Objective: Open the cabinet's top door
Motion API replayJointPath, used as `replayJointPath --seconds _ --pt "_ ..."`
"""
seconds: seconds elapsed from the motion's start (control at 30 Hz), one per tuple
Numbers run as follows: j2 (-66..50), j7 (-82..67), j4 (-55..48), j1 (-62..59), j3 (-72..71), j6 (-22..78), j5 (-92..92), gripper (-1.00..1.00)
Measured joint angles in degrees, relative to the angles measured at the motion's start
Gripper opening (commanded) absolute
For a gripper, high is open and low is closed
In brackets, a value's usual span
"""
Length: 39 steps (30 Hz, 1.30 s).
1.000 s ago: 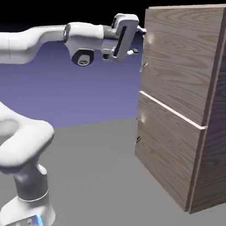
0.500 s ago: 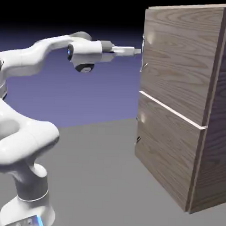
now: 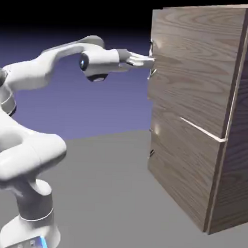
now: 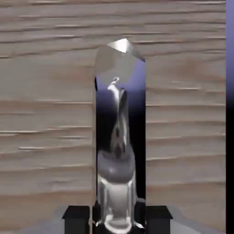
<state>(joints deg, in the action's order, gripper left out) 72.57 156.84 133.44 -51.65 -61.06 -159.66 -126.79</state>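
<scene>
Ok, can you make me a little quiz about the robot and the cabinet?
1. True or false: the robot arm is bright red.
2. What is the end effector shut on? (a) a cup (b) the silver handle (c) a spoon
3. Fill in the word: the handle edge of the top door sticks ____ past the bottom door.

Key: 1 false; 2 b; 3 out
</scene>
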Motion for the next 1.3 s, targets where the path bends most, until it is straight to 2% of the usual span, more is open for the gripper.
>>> replayJointPath --seconds 0.2,0.6,0.83,0.97,1.3 --pt "12.1 9.0 5.1 -3.7 2.4 11.9 1.5 -1.0" --pt "28.4 8.3 24.0 -1.5 16.5 41.8 1.7 -1.0" --pt "27.2 0.9 32.3 1.7 31.0 55.8 10.4 -1.0" --pt "27.9 -0.2 34.4 -3.2 37.0 65.6 12.9 -1.0" --pt "14.4 -12.0 33.9 -4.2 57.8 81.6 31.4 -1.0"
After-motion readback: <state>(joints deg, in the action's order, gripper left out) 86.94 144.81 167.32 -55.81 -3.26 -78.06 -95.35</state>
